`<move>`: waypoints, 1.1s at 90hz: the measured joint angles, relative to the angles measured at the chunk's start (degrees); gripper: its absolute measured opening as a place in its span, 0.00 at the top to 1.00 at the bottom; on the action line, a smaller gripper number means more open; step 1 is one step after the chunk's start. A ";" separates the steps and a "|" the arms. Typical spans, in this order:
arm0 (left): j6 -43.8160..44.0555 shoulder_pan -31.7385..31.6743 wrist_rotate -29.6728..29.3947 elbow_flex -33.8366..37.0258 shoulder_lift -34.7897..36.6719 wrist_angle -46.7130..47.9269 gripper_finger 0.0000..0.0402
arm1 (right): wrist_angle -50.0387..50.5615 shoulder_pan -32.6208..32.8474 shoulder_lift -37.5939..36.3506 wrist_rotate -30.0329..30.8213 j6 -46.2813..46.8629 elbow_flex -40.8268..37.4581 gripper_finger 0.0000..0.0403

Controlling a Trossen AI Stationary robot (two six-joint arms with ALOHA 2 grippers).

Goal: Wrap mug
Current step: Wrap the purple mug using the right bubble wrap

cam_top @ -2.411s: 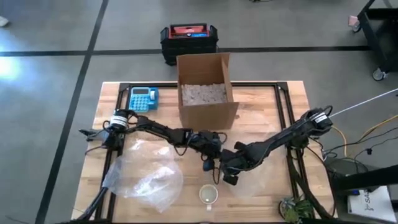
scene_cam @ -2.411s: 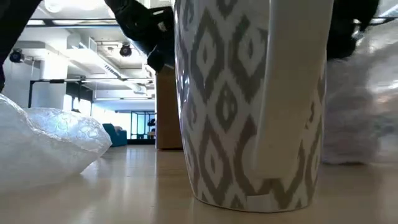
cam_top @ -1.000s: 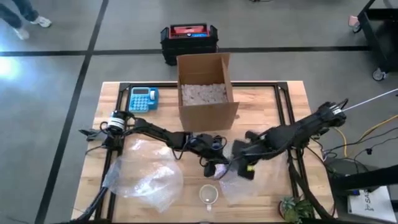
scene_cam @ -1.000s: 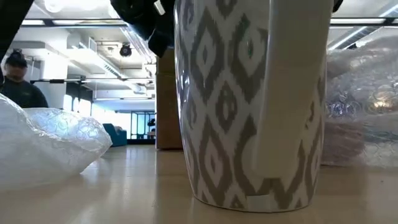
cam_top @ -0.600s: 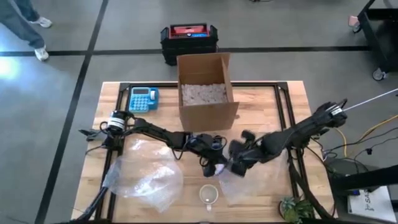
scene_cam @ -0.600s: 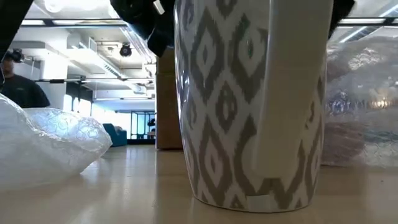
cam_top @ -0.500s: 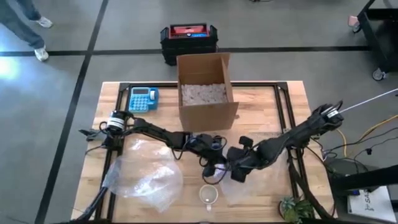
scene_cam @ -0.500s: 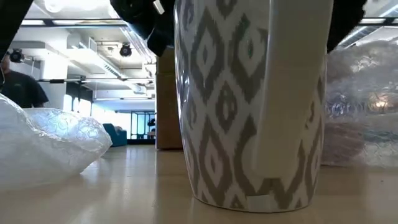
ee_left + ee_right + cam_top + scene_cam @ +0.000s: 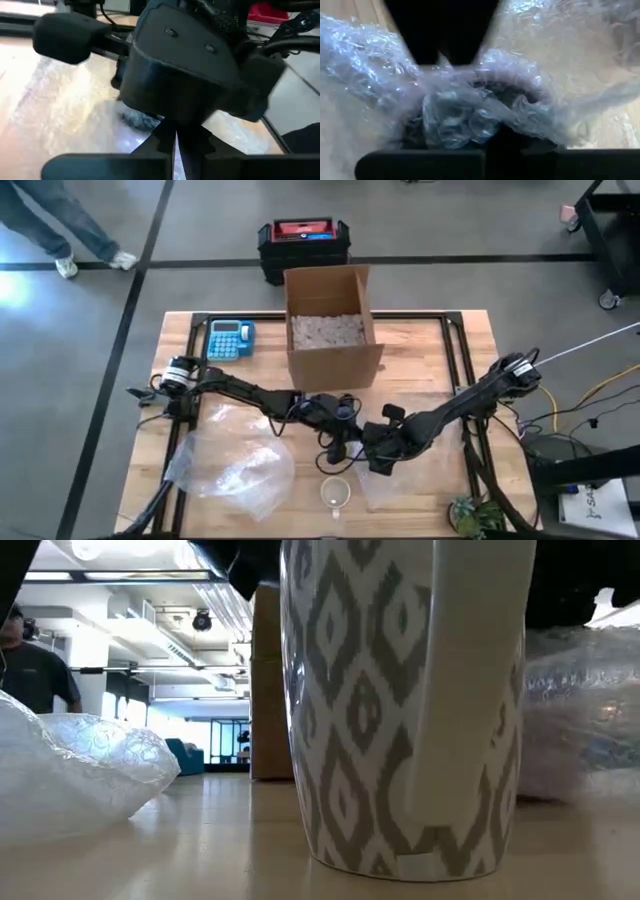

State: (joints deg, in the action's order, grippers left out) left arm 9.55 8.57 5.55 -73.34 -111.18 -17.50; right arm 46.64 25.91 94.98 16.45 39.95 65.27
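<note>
Right wrist view, right end effector [image 9: 455, 125] clamped on bubble wrap [image 9: 520, 100]

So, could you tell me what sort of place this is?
Probably a lab or workshop set up for packing: a wooden bench on concrete floor, a cardboard box of filler, bubble wrap, and open-plan ceiling lights in the low view.

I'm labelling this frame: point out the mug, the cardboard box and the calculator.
mug [image 9: 336, 493]: high view, its open inside.
cardboard box [image 9: 333, 367]: high view, its near outer wall.
calculator [image 9: 229, 338]: high view, its keypad.
</note>
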 joint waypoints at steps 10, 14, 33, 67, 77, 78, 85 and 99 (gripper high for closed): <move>-0.11 0.06 0.04 -0.09 -3.40 -4.41 1.00 | -1.59 -0.04 0.00 -0.03 -0.06 0.06 1.00; -0.05 0.08 0.06 -0.09 -4.65 -5.80 1.00 | -2.61 -0.04 0.00 -0.08 -0.11 0.05 1.00; -1.43 -0.01 0.41 -0.31 -5.42 -1.93 1.00 | 2.31 -0.06 -1.62 -2.10 0.04 3.61 1.00; -1.80 -0.03 0.36 -0.20 -5.27 -1.41 1.00 | 20.81 5.14 -10.78 -4.93 5.65 12.00 1.00; -1.76 -0.03 0.37 -0.13 -5.27 -1.89 1.00 | 21.64 8.77 -10.58 -5.28 10.57 6.66 1.00; -1.76 -0.03 0.36 -0.13 -5.27 -1.97 1.00 | 21.31 9.06 -10.44 -5.56 11.09 6.06 1.00; -1.61 0.01 0.36 -0.11 -5.28 -2.25 1.00 | 16.17 10.36 -9.12 -8.84 13.05 2.33 1.00; -1.50 0.01 0.36 -0.09 -5.34 -2.58 1.00 | -0.67 11.61 -6.39 -10.34 9.34 -0.90 1.00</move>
State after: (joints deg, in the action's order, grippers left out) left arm 8.05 8.57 5.91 -73.43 -116.51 -20.08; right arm 45.97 37.52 88.59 6.11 49.29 64.37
